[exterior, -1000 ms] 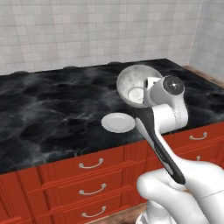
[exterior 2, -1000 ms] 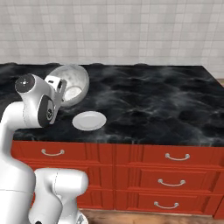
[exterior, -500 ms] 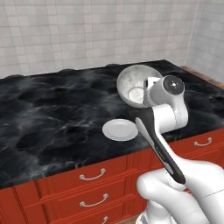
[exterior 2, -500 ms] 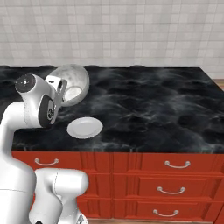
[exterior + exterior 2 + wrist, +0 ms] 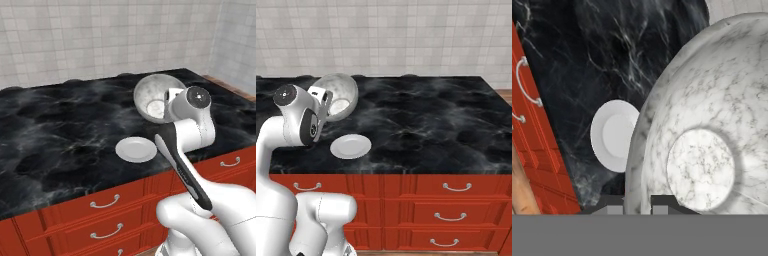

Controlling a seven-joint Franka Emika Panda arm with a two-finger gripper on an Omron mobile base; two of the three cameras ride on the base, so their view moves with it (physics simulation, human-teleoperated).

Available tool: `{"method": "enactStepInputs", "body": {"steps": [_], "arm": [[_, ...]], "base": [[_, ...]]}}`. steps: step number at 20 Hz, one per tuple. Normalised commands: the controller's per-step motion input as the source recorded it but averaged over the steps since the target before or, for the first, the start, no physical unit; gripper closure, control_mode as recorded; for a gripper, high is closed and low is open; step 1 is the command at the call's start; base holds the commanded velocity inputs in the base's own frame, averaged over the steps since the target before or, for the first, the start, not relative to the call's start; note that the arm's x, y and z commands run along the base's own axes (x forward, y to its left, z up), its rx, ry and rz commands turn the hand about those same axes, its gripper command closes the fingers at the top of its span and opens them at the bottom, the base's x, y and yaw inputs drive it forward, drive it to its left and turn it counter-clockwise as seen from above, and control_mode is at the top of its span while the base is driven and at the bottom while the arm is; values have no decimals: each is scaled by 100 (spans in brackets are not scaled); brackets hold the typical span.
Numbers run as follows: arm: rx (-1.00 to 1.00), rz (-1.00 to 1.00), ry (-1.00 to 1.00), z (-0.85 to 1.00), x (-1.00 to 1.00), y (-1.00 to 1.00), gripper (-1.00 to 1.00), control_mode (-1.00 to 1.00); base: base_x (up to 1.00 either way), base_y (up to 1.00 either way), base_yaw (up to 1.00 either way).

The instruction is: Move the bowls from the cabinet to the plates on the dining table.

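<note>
Marble of the dining table spreads out at the left with one white plate lying flat on it near the front edge, bare on top, presumably so a bowl can go onto it. To its right the mottled bowl hangs tilted in the air above the slab, up and behind the plate, rim pinched in the narrow-set gripper just at the hand, probably for carrying.
</note>
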Motion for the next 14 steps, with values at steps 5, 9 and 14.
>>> {"method": "enactStepInputs", "body": {"steps": [5,9,14], "arm": [[0,0,0,0,0,0,100,100],[0,0,0,-3,0,1,100,-100],[-1,0,0,-31,2,0,100,-100]], "base": [[0,6,-2],[0,5,-1],[0,0,0]]}}
